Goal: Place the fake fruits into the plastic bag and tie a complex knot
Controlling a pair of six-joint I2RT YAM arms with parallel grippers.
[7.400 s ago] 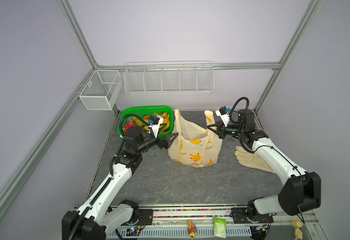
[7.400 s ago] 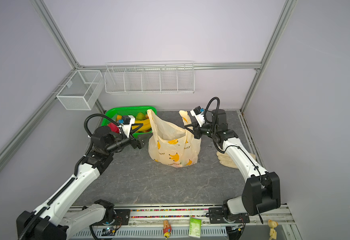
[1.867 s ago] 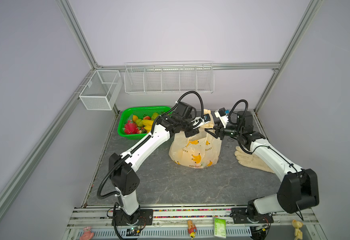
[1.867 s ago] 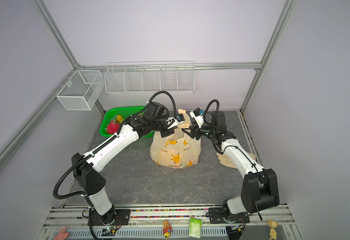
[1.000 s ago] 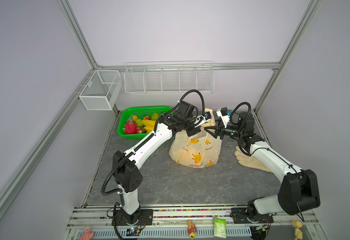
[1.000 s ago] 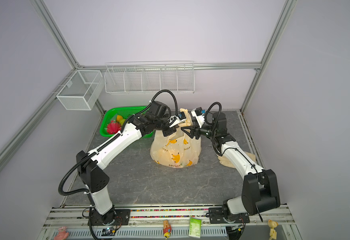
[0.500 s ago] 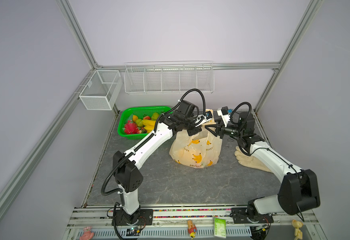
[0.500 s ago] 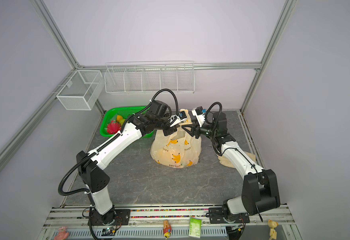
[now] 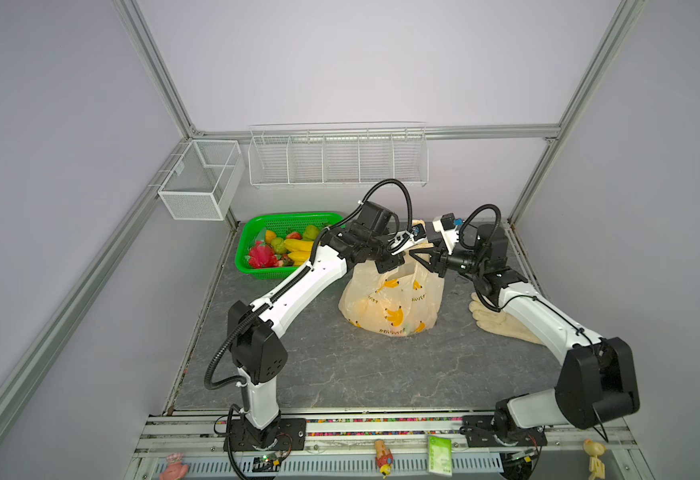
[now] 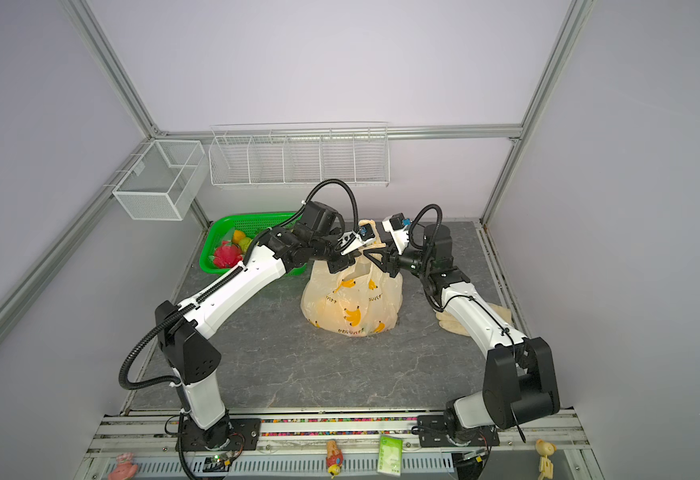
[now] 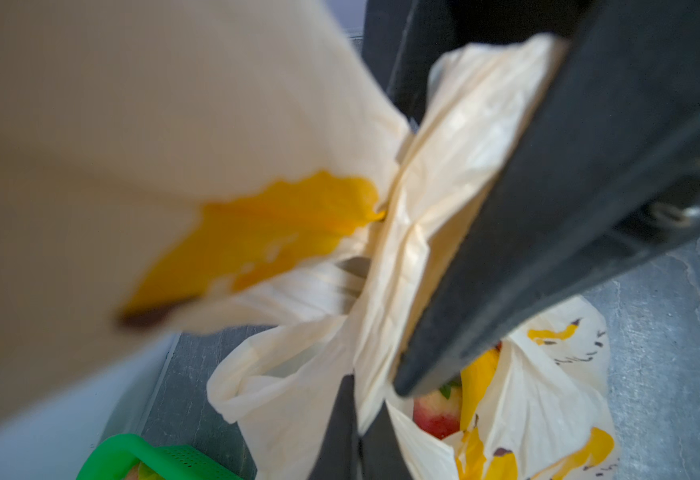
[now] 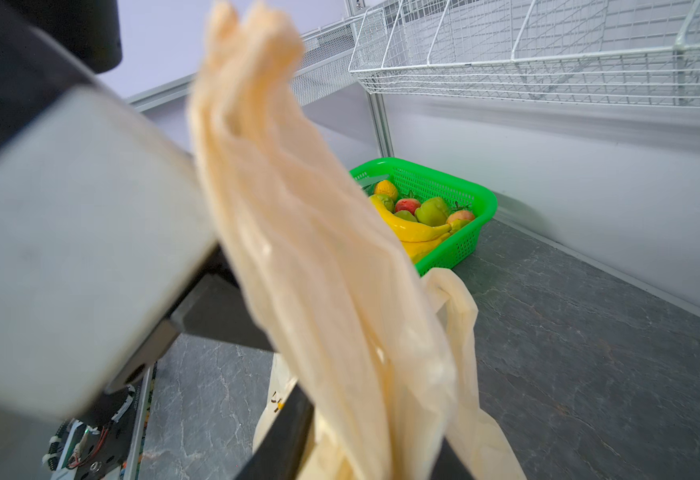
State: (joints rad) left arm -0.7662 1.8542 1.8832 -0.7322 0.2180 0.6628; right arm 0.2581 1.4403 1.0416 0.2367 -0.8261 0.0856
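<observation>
The plastic bag (image 9: pixel 389 299) (image 10: pixel 352 303) stands mid-table, its handles pulled up between both arms. My left gripper (image 9: pixel 396 262) (image 10: pixel 340 264) (image 11: pixel 352 436) reaches across and is shut on one handle (image 11: pixel 298 374). My right gripper (image 9: pixel 421 259) (image 10: pixel 375 257) (image 12: pixel 364 457) comes from the right. Its jaws stand partly apart, with the other handle (image 12: pixel 306 257) running between them. A red fruit (image 11: pixel 437 411) and a yellow banana show inside the bag. More fake fruits (image 9: pixel 290 245) (image 12: pixel 414 226) lie in the green basket (image 9: pixel 281 272). No knot is in view.
A cream glove (image 9: pixel 502 324) (image 10: pixel 456 324) lies on the table under the right forearm. The green basket (image 10: pixel 215 241) sits at the back left corner. A white wire rack (image 9: pixel 335 162) and a mesh box (image 9: pixel 198 183) hang on the walls.
The right gripper's jaws have narrowed around the handle over the last second. The left gripper stays shut on its handle, and both arms have barely shifted.
</observation>
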